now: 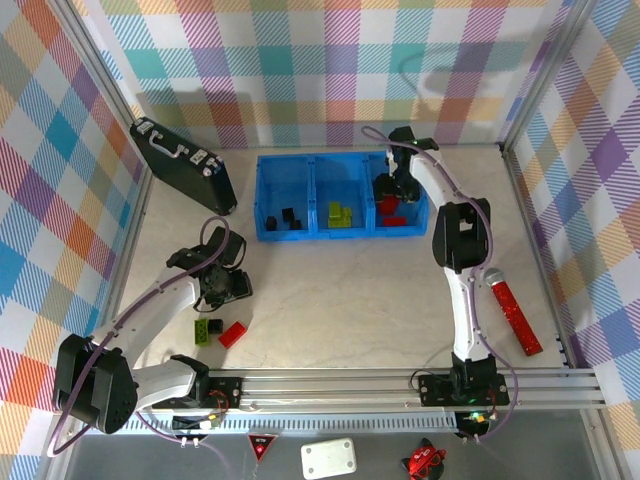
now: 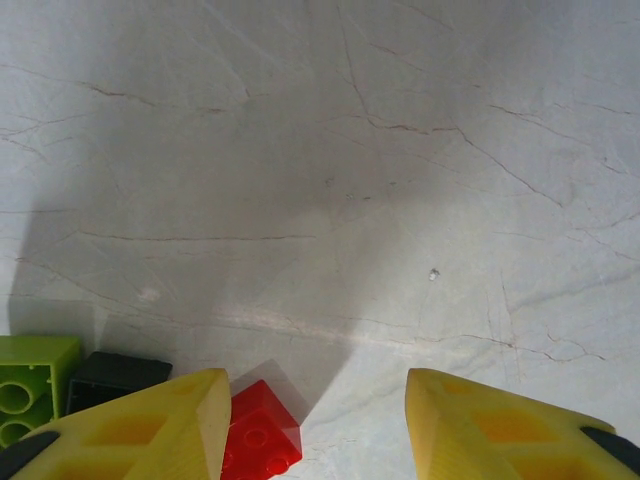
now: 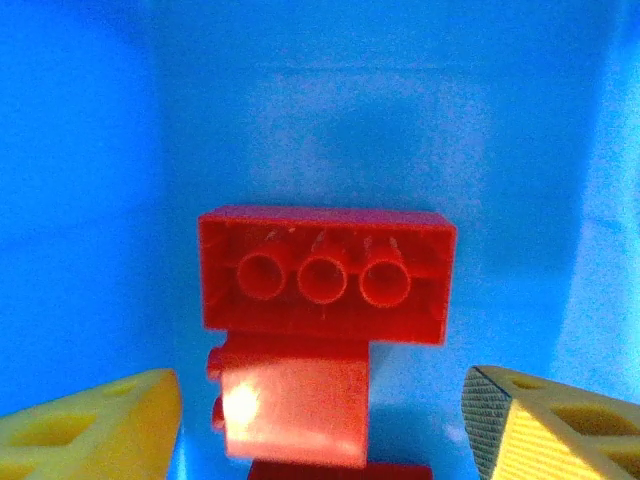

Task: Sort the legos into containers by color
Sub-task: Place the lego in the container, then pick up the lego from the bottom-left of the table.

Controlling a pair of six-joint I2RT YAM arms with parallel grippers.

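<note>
Nearest the left wrist camera, the left gripper's (image 2: 318, 420) blunt yellow fingers stand apart over bare marbled table, clamping nothing. A small red studded plastic brick (image 2: 258, 435) lies half hidden against the inner edge of the left finger, with a black brick (image 2: 115, 375) and a lime green brick (image 2: 30, 375) beside it, the black one partly hidden by the finger, the green one cut off by the frame.

From above, the left arm is folded, its wrist tipped down just beyond these three loose bricks.

The right arm reaches far forward, and the right gripper (image 1: 388, 188) dips into the right-hand compartment of the long bright blue plastic tray (image 1: 267, 195). Its fingers are spread, gripping nothing. Below them lie red bricks (image 3: 325, 275), one with its underside up; the lowest is cut off.

Green bricks (image 1: 340, 214) sit in the middle compartment and black bricks (image 1: 288, 217) in the left.
</note>
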